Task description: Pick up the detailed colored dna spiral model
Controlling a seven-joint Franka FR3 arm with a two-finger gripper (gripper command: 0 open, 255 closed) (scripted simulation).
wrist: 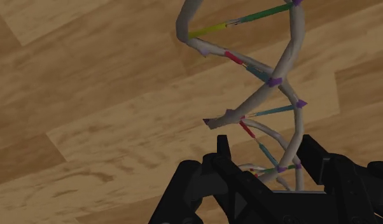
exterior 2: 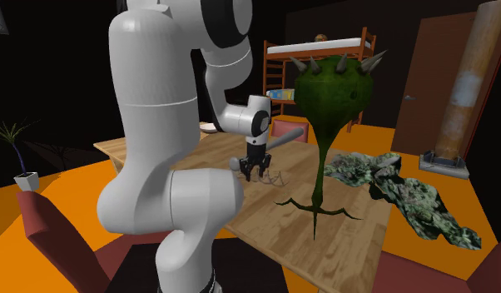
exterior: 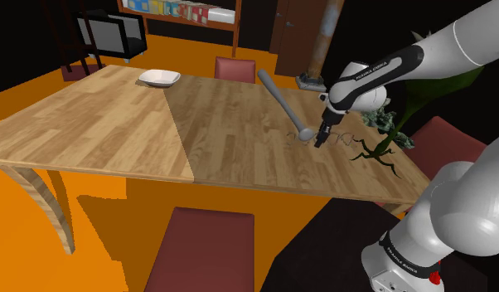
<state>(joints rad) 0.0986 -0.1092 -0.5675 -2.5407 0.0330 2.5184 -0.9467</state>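
Straddling the near end of the DNA spiral model [wrist: 273, 81], the jaws stand open, one on each side of its pale twin strands. I see no firm contact on either side, though one jaw sits very close to a strand. They are low over the worktop [exterior: 239, 124] because the model lies flat on the wood, its coloured rungs running away from the jaws. Taking it across the narrow width, not along its length, looks the sensible choice. The arm reaches down steeply to get there. A long grey club-like object [exterior: 281, 98] lies just beside the model, and a spiky green plant [exterior 2: 332, 83] stands near on the other side, so the approach lane is tight. A white bowl [exterior: 160, 78] sits well apart at the far edge.
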